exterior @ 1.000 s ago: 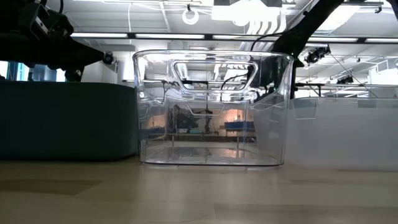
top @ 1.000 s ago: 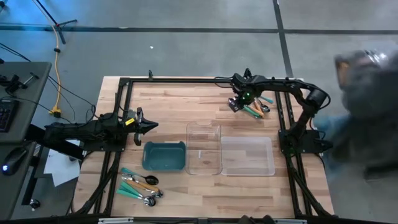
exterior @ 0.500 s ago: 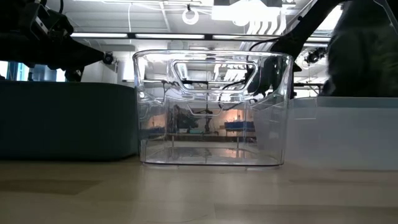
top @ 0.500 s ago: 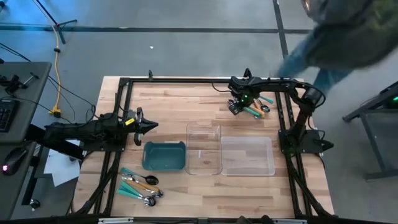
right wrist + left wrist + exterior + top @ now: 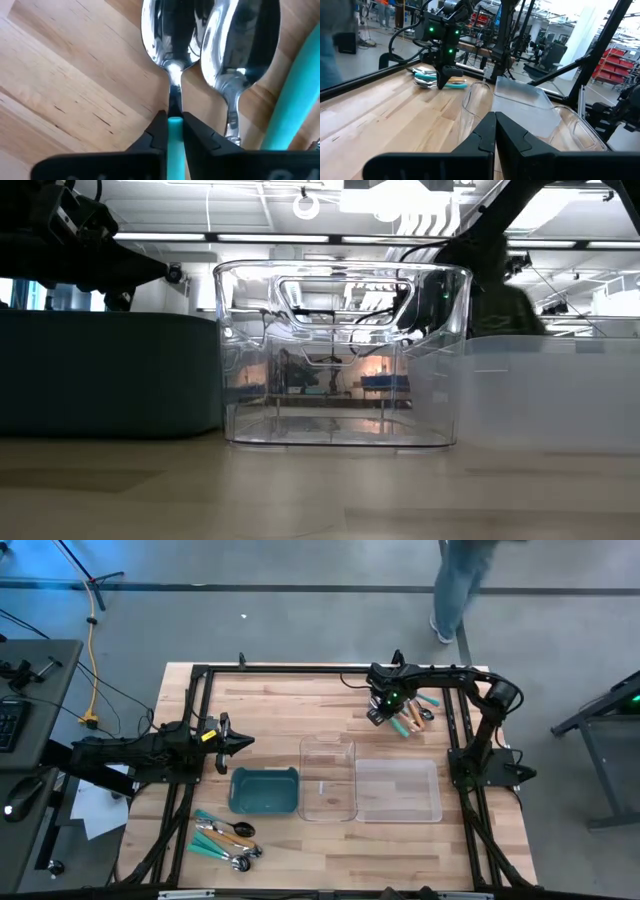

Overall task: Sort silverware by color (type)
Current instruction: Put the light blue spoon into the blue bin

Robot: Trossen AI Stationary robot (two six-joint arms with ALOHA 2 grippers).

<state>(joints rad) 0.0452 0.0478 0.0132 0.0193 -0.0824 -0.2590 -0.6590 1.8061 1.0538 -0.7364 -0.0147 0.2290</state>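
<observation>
On the table (image 5: 280, 705), teal-handled spoon (image 5: 174, 75) between right tool (image 5: 174, 131) fingers.

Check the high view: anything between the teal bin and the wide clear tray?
Yes. The taller clear tray stands between the teal bin and the wide clear tray, close beside both. The high view shows it.
</observation>
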